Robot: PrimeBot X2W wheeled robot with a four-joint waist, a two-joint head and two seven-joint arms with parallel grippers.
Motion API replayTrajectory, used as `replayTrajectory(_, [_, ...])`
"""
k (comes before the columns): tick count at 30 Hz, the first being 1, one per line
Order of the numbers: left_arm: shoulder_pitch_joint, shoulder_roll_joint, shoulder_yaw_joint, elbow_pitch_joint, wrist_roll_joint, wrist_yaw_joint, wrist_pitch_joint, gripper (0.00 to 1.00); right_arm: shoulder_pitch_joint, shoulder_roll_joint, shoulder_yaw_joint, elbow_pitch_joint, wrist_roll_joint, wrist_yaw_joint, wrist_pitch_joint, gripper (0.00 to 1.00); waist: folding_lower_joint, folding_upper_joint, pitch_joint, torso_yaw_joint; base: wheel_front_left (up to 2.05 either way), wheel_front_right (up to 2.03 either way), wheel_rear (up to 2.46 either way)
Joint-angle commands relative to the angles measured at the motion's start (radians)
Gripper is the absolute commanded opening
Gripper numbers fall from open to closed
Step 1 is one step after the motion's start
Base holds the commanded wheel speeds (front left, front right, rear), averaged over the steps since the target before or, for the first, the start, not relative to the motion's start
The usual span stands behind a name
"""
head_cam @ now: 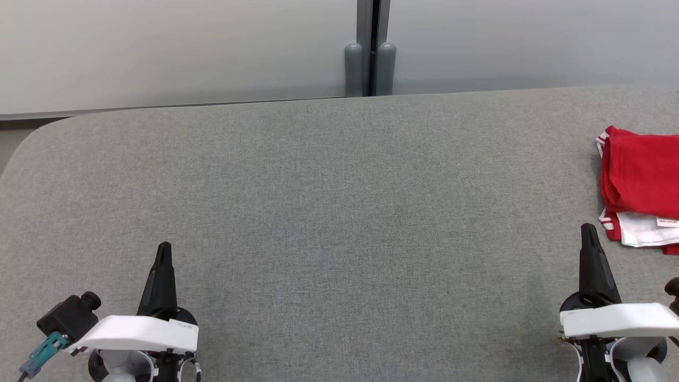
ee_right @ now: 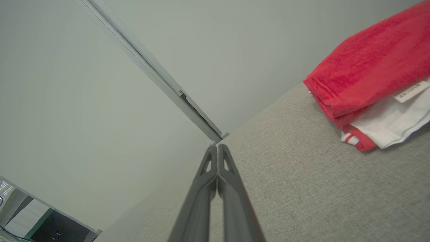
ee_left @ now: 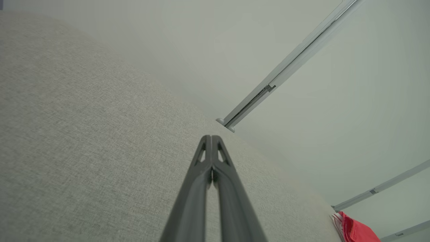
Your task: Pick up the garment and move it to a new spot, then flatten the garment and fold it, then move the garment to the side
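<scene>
The garment (head_cam: 639,191) is red with white trim and lies folded at the right edge of the grey table, partly cut off by the head view's border. From the right wrist it shows as a red and white bundle (ee_right: 373,77) up and to the right of the fingers. A corner of the garment (ee_left: 354,230) peeks in at the bottom right of the left wrist view. My right gripper (head_cam: 588,229) (ee_right: 216,146) is shut and empty, just left of the garment and apart from it. My left gripper (head_cam: 164,246) (ee_left: 211,137) is shut and empty at the near left.
The grey fabric-covered table (head_cam: 329,196) has a rounded far left corner. Behind it stands a pale wall with a vertical grey post (head_cam: 370,63) at the middle. A dark opening (ee_right: 57,230) shows low in the right wrist view.
</scene>
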Motion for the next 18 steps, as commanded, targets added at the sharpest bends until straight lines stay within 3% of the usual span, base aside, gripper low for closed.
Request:
replayTrajectory(1, [-0.019, 0.007, 0.008, -0.011, -0.027, -0.006, 0.006, 0.0, -0.013, -0.011, -0.005, -0.01, 0.031, 0.0, 0.007, 0.0, 0.0, -0.0001, -0.001, 0.0, 0.0, 0.0, 0.0])
replayTrajectory(18, [-0.023, 0.01, 0.033, -0.008, -0.23, -0.015, 0.064, 0.0, -0.013, -0.016, -0.018, 0.003, 0.255, 0.0, 0.061, 0.0, 0.0, -0.0001, -0.02, -0.006, 0.0, 0.0, 0.0])
